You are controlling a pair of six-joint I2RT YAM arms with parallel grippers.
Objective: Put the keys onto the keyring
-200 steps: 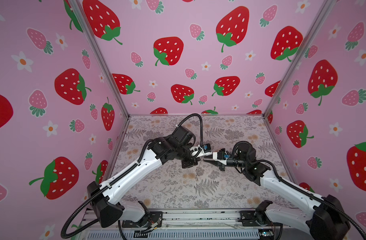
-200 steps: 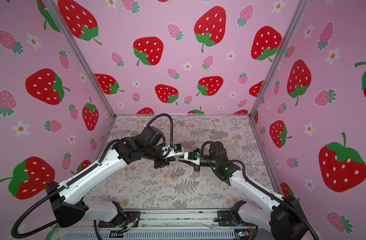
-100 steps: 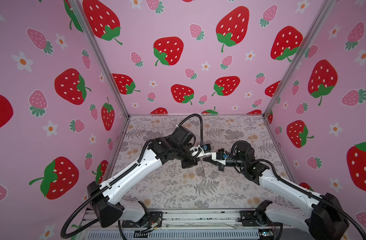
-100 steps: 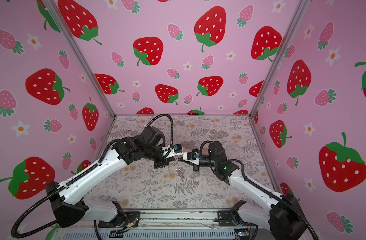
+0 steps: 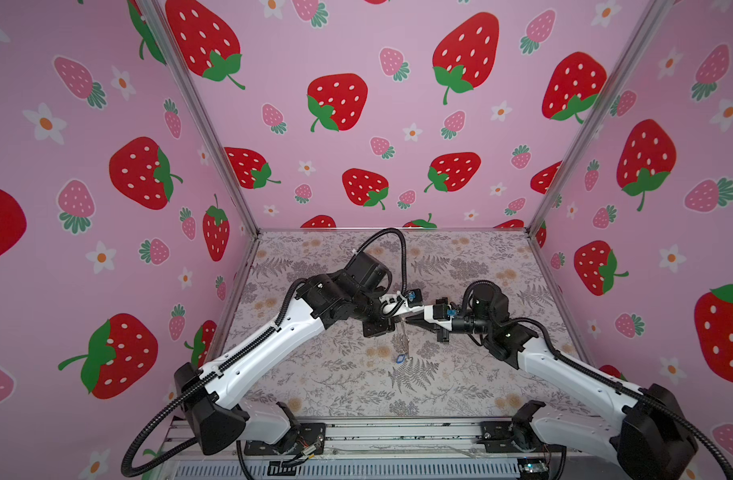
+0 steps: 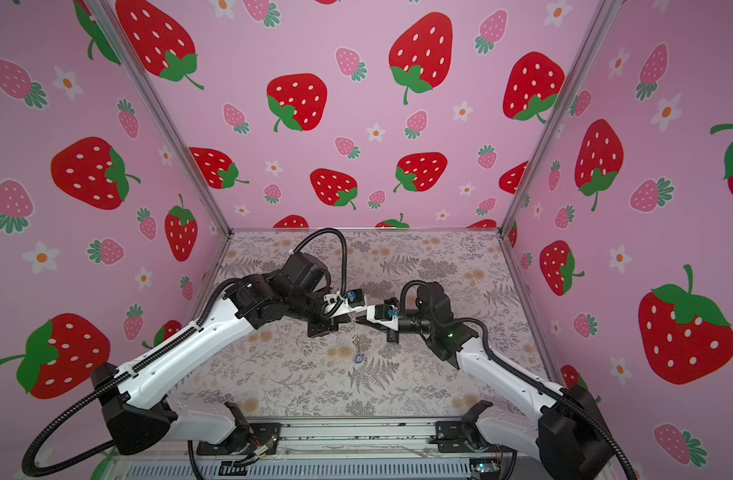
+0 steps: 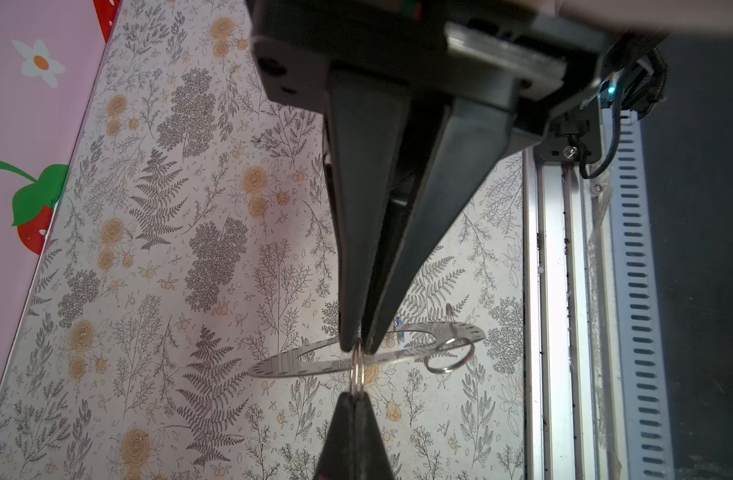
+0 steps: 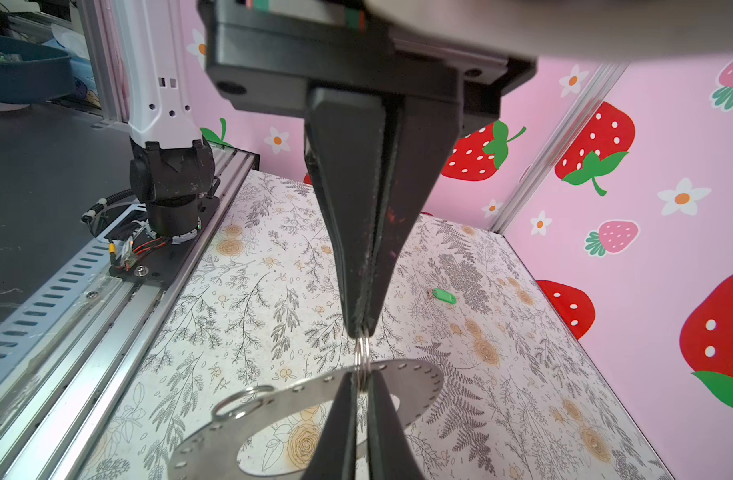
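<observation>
Count: 2 grippers, 1 keyring, 2 split rings, 2 keys. My left gripper point(image 7: 358, 348) pinches one split ring point(image 8: 362, 361) and my right gripper is closing on it, tip to tip. Threaded on it, the keyring point(image 8: 410, 376), a flat grey disc with a wide hole and perforated rim, hangs over the table's point(image 5: 335, 386) middle, with a second split ring point(image 7: 444, 370) on its rim. Green key point(image 8: 444, 296) lies on the table's left half; blue key point(image 5: 400, 358) is under the keyring, hanging or lying I can't tell.

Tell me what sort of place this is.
Most likely a robot lab's enclosed test booth, not a home: a left arm and right arm mounted on an aluminium rail, with strawberry-print panels boxing in a floral tabletop.
</observation>
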